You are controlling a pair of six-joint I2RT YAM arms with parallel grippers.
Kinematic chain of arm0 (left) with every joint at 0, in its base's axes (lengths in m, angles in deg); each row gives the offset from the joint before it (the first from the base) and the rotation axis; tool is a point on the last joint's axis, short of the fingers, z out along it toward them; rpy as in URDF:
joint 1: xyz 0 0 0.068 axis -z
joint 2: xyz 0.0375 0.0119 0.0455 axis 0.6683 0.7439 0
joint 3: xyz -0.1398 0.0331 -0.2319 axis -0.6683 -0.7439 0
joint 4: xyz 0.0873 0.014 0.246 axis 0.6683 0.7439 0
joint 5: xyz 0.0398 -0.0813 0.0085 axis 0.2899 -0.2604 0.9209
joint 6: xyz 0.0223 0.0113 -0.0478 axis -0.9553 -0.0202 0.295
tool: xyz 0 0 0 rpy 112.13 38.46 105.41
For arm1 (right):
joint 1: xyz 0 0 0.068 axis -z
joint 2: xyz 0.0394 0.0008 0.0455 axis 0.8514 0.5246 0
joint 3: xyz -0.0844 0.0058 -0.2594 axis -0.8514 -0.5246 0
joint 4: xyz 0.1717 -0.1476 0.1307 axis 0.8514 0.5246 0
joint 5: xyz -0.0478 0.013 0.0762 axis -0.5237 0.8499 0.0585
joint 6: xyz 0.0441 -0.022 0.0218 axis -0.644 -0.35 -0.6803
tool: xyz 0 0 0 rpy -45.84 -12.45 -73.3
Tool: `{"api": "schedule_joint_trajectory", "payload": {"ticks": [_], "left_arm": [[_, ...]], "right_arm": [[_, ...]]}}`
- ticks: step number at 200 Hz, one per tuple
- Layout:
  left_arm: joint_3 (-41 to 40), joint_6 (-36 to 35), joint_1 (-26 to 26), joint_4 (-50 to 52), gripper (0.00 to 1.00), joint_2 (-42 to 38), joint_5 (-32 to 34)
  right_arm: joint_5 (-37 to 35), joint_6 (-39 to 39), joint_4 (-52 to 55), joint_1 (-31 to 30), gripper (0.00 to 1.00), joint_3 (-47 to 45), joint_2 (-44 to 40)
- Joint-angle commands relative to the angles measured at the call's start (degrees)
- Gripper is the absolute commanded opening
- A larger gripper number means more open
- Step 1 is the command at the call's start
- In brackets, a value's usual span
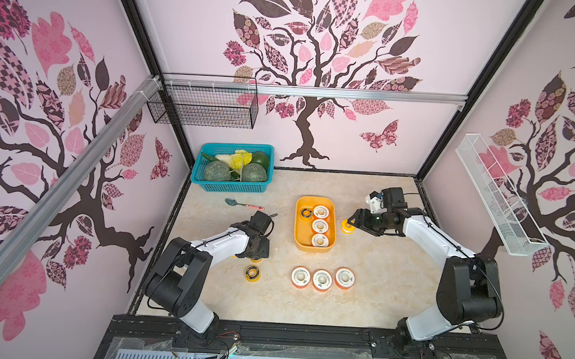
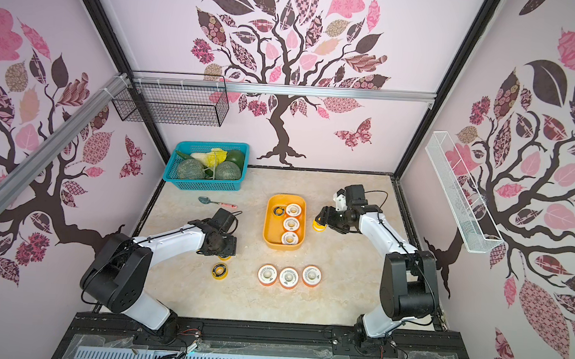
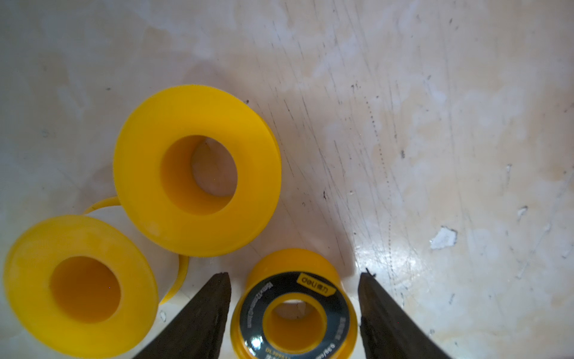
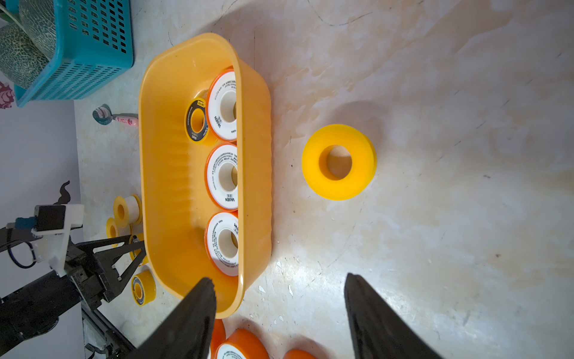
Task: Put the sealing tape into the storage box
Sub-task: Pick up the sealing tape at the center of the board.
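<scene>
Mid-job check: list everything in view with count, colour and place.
storage box: 1, yellow-orange, mid-table
orange-rimmed spools: 6, white-faced; three in box, three rowed in front
black-faced spools: 3, yellow; one in box, two on table left of it
plain yellow spools: 3; one right of box, two left
teal basket: 1, holding melons, back left
spoon: 1, pink handle, near basket
wire basket: 1, black, back wall
mesh basket: 1, white, right wall
left gripper: open, straddling a black-faced spool
right gripper: open, empty, beside box
</scene>
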Motion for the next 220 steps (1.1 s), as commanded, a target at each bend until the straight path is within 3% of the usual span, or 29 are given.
{"api": "schedule_joint_trajectory", "payload": {"ticks": [1,77,163,220], "left_arm": [[0.9,-0.4,0.2,-0.3,0.68,0.9,-0.3],[1.1,-0.6,0.3,0.2,0.54,0.5,0.0],[6.0,-1.4,0.7,5.0,0.54,-2.3,1.5],[15.5,-3.8,1.9,9.4,0.54,-1.4,0.5]], "right_arm": [[0.1,0.1,0.4,-0.1,0.70,0.8,0.1],[0.4,0.3,0.7,-0.1,0.71,0.9,0.4],[0.4,0.5,1.0,-0.1,0.71,1.2,0.6],[0.3,0.6,0.8,-0.1,0.71,0.8,0.5]]}}
